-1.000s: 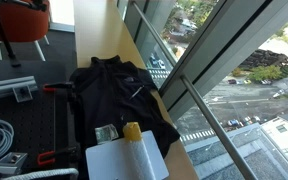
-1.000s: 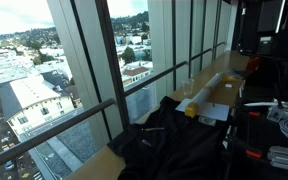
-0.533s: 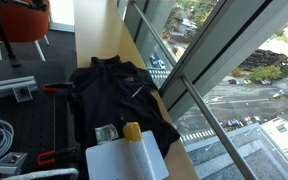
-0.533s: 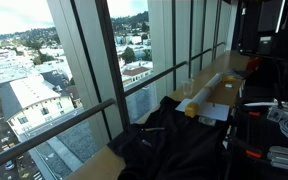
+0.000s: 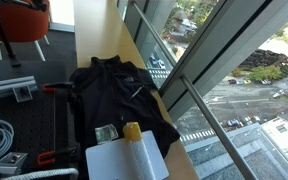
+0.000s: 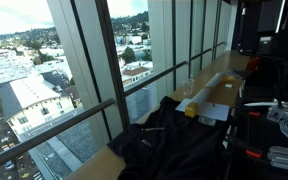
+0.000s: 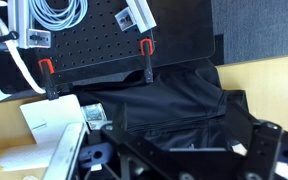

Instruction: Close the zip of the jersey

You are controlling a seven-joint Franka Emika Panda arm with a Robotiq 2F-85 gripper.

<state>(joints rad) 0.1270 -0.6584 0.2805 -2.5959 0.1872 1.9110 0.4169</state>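
Note:
The black jersey lies spread on a wooden ledge beside the window. It shows in both exterior views and in the wrist view. The zip is a thin dark line across the fabric in the wrist view; I cannot make out its puller. A small light mark sits on the chest. My gripper shows in the wrist view, as two dark fingers spread wide at the bottom. It is open, empty and well above the jersey, touching nothing.
A white sheet with a yellow piece lies next to the jersey's hem. A black pegboard with red clamps and a white cable coil borders the ledge. Window glass and a rail run along the other side.

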